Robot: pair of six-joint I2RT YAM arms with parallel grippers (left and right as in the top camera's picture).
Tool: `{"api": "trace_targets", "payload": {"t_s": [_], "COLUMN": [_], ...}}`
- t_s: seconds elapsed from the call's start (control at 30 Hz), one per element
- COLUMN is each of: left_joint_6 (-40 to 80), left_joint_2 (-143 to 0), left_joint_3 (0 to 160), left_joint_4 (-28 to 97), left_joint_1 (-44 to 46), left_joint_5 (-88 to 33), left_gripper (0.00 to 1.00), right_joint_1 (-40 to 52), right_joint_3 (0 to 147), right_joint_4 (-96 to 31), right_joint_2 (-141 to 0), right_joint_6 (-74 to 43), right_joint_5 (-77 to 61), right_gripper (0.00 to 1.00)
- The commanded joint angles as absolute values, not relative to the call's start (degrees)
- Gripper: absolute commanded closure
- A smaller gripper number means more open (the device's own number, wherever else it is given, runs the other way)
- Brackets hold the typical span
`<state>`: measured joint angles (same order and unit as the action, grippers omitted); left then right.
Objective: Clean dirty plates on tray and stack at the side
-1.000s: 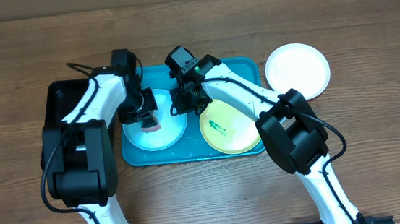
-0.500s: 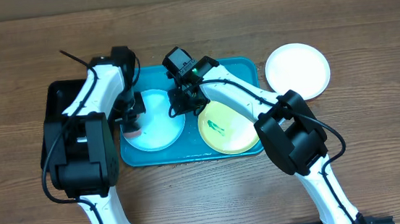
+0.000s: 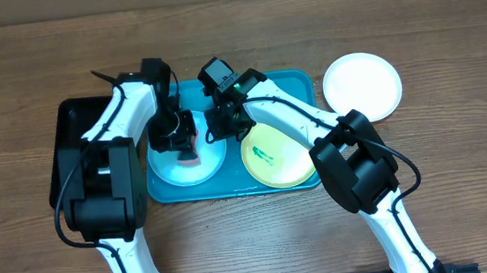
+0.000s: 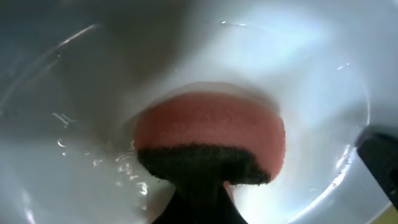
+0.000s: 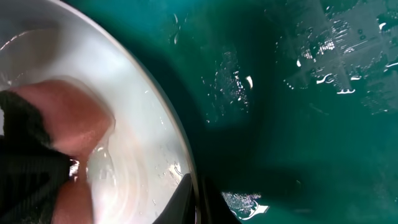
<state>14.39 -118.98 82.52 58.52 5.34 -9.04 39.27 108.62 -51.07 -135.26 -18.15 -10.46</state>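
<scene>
Grip of the left tool is tight on a pink sponge, pressed into the light blue plate to scrub it, while the right tool pinches that plate's rim, probably steadying it on the turquoise tray.

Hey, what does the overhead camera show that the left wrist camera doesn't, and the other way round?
Only the overhead view: the large turquoise plastic tray, the pale yellow round plate with a green smear lying in it, the white round plate on the wooden table, and the black rectangular tray. Only the left wrist view: the dark scouring layer of the pink sponge, and water beads on the light blue round plastic plate. Both: that sponge pressed on that plate.
</scene>
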Motion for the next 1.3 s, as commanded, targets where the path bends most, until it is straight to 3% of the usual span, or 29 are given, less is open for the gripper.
{"api": "trace_targets", "payload": {"t_s": [0.0, 0.23, 0.43, 0.6, 0.83, 1.0, 1.27], "left_joint_6": [15.6, 25.7, 37.2, 37.4, 27.2, 26.5, 14.9], "left_joint_2": [-120.4, -120.3, -120.0, -117.4, -108.8, -105.2, -105.4], "left_joint_3": [77.6, 77.6, 82.7, 89.7, 95.4, 95.4, 95.2], "left_joint_4": [59.6, 63.4, 69.9, 71.6, 67.8, 69.4, 77.6], "left_joint_1": [5.3, 5.1, 5.1, 5.1, 2.2, -4.5, -15.7], "left_joint_5": [5.9, 27.8, 34.7, 28.3, 7.9, 3.1, 0.4], "left_gripper": [0.96, 0.95, 0.96, 0.96, 0.96, 0.96, 0.96], "right_joint_1": [38.9, 38.9, 38.9, 38.9, 38.9, 39.0, 40.1], "right_joint_3": [107.2, 107.2, 107.2, 107.2, 107.2, 110.1, 119.2], "right_joint_4": [-51.5, -51.5, -51.5, -51.5, -51.5, -54.1, -62.2], "right_joint_2": [-135.6, -135.6, -135.6, -135.6, -135.6, -135.0, -128.5], "right_joint_6": [-18.3, -18.3, -18.3, -18.3, -18.2, -14.9, -7.8], "right_joint_5": [-6.4, -6.5, -6.5, -6.4, -6.5, -6.6, 2.8], "right_gripper": [0.96, 0.96, 0.96, 0.96, 0.96, 0.96, 0.96]}}
